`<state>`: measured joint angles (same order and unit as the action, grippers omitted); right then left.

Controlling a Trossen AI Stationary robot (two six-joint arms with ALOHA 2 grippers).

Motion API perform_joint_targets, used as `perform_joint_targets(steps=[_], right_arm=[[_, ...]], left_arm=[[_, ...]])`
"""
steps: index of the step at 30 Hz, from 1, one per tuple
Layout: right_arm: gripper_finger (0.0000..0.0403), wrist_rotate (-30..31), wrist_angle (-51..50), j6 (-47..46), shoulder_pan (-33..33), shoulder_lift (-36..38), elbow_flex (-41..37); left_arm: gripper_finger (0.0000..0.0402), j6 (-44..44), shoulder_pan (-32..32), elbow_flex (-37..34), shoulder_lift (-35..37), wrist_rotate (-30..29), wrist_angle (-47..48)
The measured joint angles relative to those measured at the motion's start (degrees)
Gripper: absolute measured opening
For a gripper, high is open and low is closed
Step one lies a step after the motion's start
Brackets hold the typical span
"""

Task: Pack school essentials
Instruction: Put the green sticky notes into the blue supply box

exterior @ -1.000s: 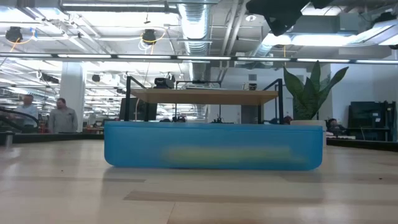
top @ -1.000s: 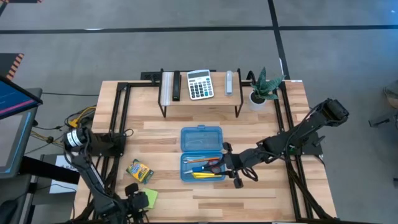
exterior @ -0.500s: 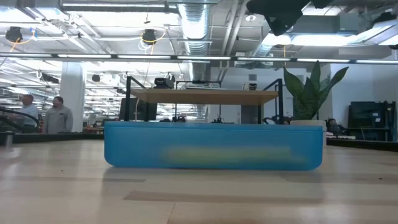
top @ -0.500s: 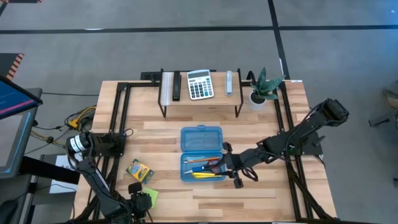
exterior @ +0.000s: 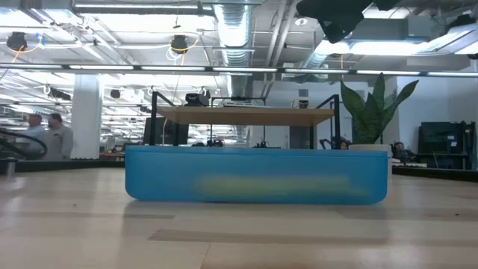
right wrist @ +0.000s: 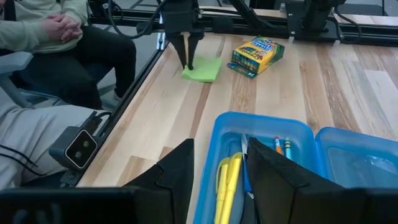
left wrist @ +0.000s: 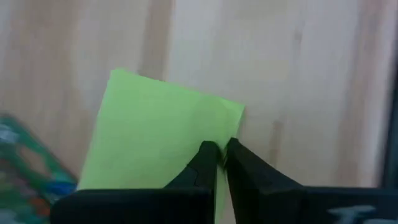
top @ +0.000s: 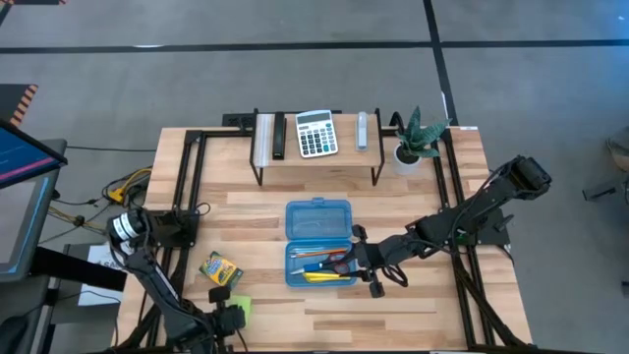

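The lime-green sticky-note pad (top: 241,306) (left wrist: 155,137) (right wrist: 204,70) lies flat near the table's near-left corner. My left gripper (top: 228,320) (left wrist: 221,149) (right wrist: 187,65) stands over it, pointing down, with its fingers shut at the pad's edge. The yellow-green crayon box (top: 221,269) (right wrist: 258,55) lies flat just beyond the pad. The blue case (top: 317,241) (exterior: 256,175) lies open mid-table. Its tray holds red-handled scissors (top: 334,258) and yellow markers (top: 319,276) (right wrist: 229,177). My right gripper (top: 364,261) (right wrist: 227,168) is open at the tray's right end. My left gripper comes at the sticky-note pad from above, fingers pointing down. Its two fingertips (left wrist: 210,155) meet at one side edge of the pad (left wrist: 229,127), near a corner. The pad lies flat on the table. How many sheets sit between the fingers does not show.
A raised shelf (top: 314,155) at the far edge carries the calculator (top: 315,133) and other small items, with a potted plant (top: 413,143) to its right. A seated person (right wrist: 56,25) is close beyond the table's near edge. Bare wood lies between pad and case.
My left gripper has crept toward the table's right, from beside the pad to over its edge, now covering more of the pad in the high view. My right gripper and the case have kept still.
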<state>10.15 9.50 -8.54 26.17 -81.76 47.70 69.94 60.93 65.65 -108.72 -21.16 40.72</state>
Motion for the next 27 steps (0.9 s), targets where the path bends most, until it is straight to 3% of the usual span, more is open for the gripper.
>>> perform_joint_targets(steps=[11,17,23,27], right_arm=[[0.0163,0.0,0.1,0.0,-0.1,0.0,0.0],[0.0163,0.0,0.1,0.6,-0.1,0.0,0.0],[0.0163,0.0,0.1,1.4,-0.2,0.0,0.0],[0.0163,0.1,0.1,1.5,-0.3,0.0,0.0]], left_arm=[[0.0,-9.9,-4.0,9.4,4.7,-12.9,11.8],[0.0,-22.1,-8.2,13.8,6.2,-20.3,14.1],[0.0,-35.1,-16.5,13.9,6.9,-19.2,10.7],[0.0,-45.3,-22.4,11.9,6.9,-14.5,1.7]])
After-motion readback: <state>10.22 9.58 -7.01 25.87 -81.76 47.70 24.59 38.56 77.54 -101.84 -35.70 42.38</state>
